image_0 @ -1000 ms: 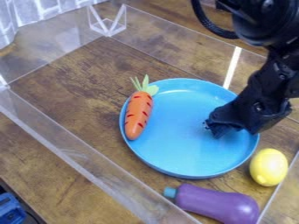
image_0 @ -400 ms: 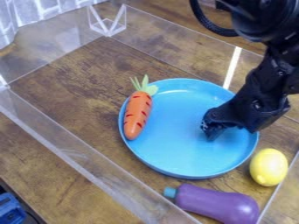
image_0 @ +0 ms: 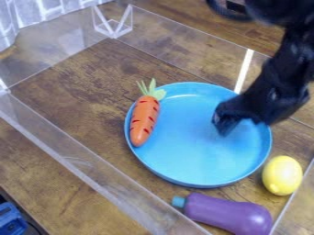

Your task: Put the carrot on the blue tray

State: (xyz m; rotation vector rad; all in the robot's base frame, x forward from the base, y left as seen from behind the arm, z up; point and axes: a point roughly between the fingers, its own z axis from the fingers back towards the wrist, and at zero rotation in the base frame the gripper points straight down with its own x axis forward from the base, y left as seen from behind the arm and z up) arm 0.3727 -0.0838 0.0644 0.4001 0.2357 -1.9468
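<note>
The carrot [image_0: 145, 118] lies on the left side of the blue tray [image_0: 196, 156], its green top pointing away toward the back and its thin tip near the tray's front-left rim. Nothing is holding it. The black gripper [image_0: 230, 119] hangs over the right side of the tray, apart from the carrot, blurry, with its jaws spread wide and empty. A yellow lemon [image_0: 284, 174] sits just right of the tray. A purple eggplant [image_0: 226, 214] lies in front. All rest on the wooden table [image_0: 73, 101].
</note>
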